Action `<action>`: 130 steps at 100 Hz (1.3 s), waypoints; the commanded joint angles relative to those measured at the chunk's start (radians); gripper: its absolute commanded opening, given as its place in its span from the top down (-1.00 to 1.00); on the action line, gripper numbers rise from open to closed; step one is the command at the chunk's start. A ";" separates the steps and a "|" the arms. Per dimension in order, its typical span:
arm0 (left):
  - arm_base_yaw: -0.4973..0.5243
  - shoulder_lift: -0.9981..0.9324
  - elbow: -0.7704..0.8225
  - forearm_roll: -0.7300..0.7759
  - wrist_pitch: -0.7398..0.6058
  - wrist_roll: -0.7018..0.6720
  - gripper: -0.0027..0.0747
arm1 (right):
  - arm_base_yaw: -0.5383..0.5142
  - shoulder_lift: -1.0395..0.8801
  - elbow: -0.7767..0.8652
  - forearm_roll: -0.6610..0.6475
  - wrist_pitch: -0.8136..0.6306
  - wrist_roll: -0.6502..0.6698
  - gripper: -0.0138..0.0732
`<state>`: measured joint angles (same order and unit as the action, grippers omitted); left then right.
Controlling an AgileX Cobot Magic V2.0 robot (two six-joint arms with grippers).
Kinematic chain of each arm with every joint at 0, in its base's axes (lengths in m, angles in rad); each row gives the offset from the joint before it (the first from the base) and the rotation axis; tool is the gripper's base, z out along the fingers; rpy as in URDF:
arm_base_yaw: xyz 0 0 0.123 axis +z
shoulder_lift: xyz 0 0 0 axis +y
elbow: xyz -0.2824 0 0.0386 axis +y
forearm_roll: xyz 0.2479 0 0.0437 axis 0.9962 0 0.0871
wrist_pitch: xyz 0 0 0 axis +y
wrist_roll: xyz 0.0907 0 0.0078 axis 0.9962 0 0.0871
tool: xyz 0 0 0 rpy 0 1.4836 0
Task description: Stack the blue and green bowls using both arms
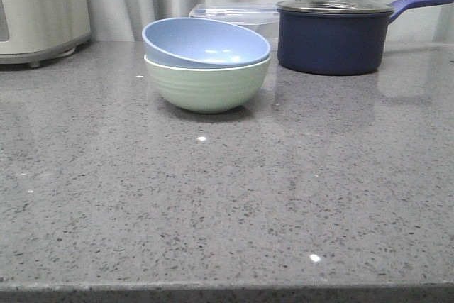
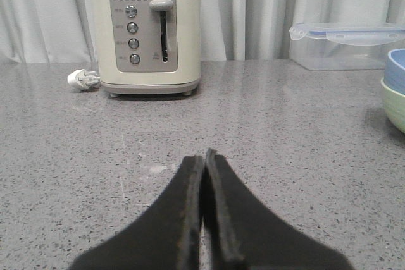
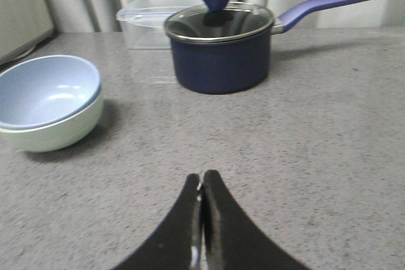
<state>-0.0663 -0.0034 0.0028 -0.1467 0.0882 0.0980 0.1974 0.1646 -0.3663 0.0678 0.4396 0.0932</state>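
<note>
Stack recorded mid-desk: round pale powder-blue matte bowl (image 1: 206, 42) was seated, tilted, inside round pale mint-green ridged bowl (image 1: 207, 87) on grey speckled stone desk (image 1: 227, 204). Left gripper (image 2: 204, 156) and right gripper (image 3: 201, 178) were noted apart from the stack, fingers pressed together, nothing held. Risk judged: the tilted upper bowl could slip if nudged. No legible brand or lettering was found.

Even bright overhead light, small glints on countertop (image 1: 213, 196), soft shadow beneath green bowl (image 1: 207, 86), right wrist view slightly blurred
</note>
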 commanded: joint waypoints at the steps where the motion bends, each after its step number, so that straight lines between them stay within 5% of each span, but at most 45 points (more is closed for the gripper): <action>1: 0.001 -0.036 0.041 -0.009 -0.079 -0.008 0.98 | -0.059 0.012 -0.001 -0.004 -0.125 -0.008 0.80; 29: 0.001 -0.036 0.041 -0.009 -0.079 -0.008 0.98 | -0.233 0.009 0.144 -0.004 -0.367 -0.008 0.80; 63: 0.001 -0.036 0.041 -0.009 -0.079 -0.008 0.98 | -0.259 -0.127 0.397 -0.004 -0.621 -0.008 0.80; 130: 0.001 -0.035 0.041 -0.009 -0.079 -0.008 0.98 | -0.258 -0.195 0.393 -0.004 -0.577 -0.008 0.80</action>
<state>-0.0663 -0.0034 0.0028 -0.1467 0.0882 0.0980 -0.0541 -0.0109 0.0264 0.0678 -0.0497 0.0932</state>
